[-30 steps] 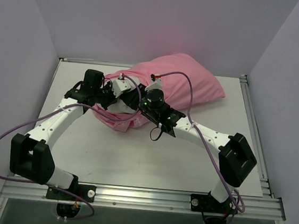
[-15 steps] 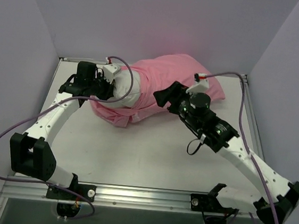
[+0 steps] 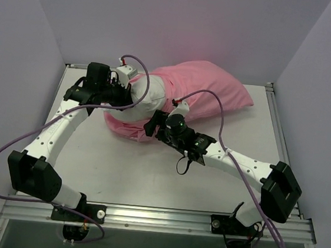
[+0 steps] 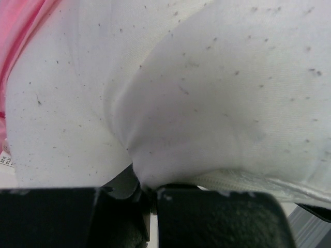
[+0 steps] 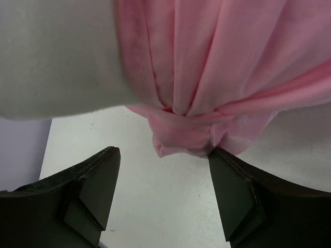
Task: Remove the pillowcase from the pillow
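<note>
The pink pillowcase (image 3: 207,93) lies at the back of the table and covers the right part of the white pillow (image 3: 142,101), whose left end sticks out bare. My left gripper (image 3: 127,94) is shut on a pinch of the pillow's white fabric (image 4: 207,103), jaws together at the fold (image 4: 148,190). A strip of pink (image 4: 20,31) shows at the upper left there. My right gripper (image 3: 150,126) is open at the bunched pink hem (image 5: 181,134), which hangs just at the level of its fingertips (image 5: 111,152). The bare pillow (image 5: 57,62) is to the left.
The white table (image 3: 149,169) is walled in on three sides. Metal rails run along the front (image 3: 155,218) and right (image 3: 283,154) edges. Purple cables (image 3: 212,102) loop over the pillowcase from both wrists.
My right gripper opened, swung out to the right, and has come back left and low to the bunched hem. The left gripper kept its hold on the pillow, shifted slightly back-left.
</note>
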`<control>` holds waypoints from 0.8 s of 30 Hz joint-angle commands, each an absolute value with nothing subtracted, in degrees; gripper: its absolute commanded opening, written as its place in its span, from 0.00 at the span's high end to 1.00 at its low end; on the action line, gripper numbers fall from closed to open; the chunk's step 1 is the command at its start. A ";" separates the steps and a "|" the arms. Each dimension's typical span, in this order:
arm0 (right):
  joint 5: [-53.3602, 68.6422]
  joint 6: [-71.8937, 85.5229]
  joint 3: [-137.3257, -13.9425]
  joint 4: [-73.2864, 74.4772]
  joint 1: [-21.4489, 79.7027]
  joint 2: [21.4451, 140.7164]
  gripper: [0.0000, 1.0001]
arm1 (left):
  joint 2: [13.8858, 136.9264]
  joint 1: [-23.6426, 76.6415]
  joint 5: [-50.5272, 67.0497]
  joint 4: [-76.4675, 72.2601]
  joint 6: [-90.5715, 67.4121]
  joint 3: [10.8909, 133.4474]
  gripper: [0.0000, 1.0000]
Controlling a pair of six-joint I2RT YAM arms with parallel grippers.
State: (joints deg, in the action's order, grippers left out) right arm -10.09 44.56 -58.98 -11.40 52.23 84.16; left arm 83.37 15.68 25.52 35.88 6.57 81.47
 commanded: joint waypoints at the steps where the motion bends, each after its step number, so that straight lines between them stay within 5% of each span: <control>1: -13.09 45.44 -62.67 -16.96 51.95 85.33 0.31 | 80.51 15.91 29.53 34.19 3.96 85.43 0.98; 4: -15.55 46.58 -60.83 -17.66 50.10 85.17 0.47 | 80.42 15.91 30.93 35.76 3.87 86.74 0.98; 7: -14.51 48.07 -57.76 -20.91 46.25 84.55 0.88 | 80.07 15.91 32.60 37.61 4.39 87.98 0.98; 9: -12.49 48.43 -57.04 -21.27 44.13 84.64 1.00 | 79.72 15.91 34.35 38.75 5.01 89.38 0.98; 24: -10.46 42.81 -52.91 -15.91 21.19 81.21 1.00 | 73.92 6.78 46.23 59.67 20.12 97.12 0.98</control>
State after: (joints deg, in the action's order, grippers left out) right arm -5.30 44.91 -54.59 -17.04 26.50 82.78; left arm 79.37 9.98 38.96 53.60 15.62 91.48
